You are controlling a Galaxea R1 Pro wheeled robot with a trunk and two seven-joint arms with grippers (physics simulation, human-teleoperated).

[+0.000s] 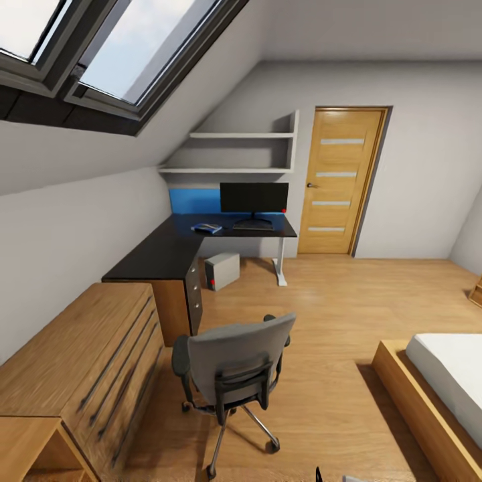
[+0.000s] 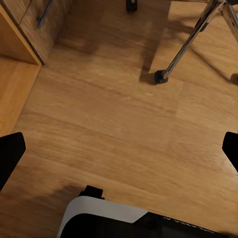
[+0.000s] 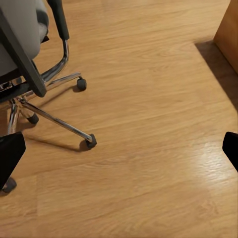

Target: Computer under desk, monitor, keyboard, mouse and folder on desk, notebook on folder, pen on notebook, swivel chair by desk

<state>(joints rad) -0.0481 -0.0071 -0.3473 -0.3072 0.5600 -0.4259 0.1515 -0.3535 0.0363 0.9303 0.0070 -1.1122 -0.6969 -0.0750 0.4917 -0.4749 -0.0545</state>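
At lower centre stands the swivel chair; fingers spread and empty, we judge rolling it deskward comes next.

The swivel chair stands on the wooden floor, well apart from the table. Monitor, keyboard and folder rest on the table; computer beneath it.

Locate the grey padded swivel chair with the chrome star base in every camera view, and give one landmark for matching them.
Head view: the grey padded swivel chair stands low in the picture, centre, its back toward the camera, away from the glossy black desk.
Left wrist view: chrome legs and a caster.
Right wrist view: seat, armrest and star base.
Shared landmark: the light wooden plank floor under the chair.
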